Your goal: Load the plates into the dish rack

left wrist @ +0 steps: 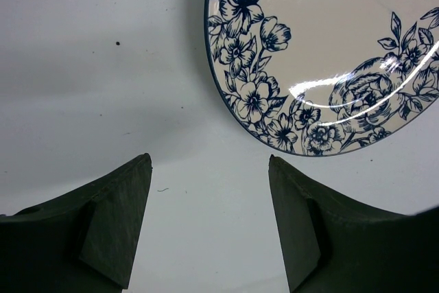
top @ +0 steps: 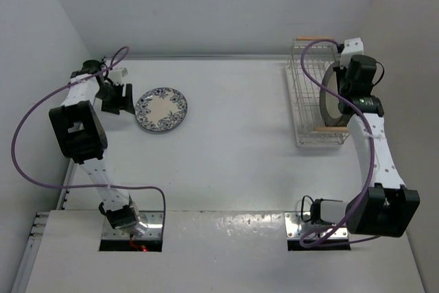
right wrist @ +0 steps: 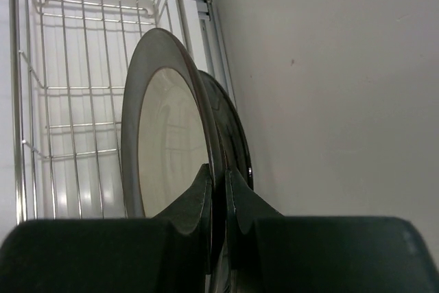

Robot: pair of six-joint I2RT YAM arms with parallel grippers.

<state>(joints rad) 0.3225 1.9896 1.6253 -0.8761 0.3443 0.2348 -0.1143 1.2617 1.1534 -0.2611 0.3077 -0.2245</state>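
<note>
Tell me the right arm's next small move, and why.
Probably ease the grey-rimmed plate down until the dish rack carries it. The right gripper is shut on its rim, the plate stands upright beside a second plate, and whether it is seated cannot be seen.

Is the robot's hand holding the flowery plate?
No, the flowery plate lies flat on the table, ahead of the open left gripper and untouched by it.

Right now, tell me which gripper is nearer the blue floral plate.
Left. The left gripper sits open just beside the blue floral plate, not touching it; the right gripper is across the table at the dish rack, shut on a grey-rimmed plate.
</note>
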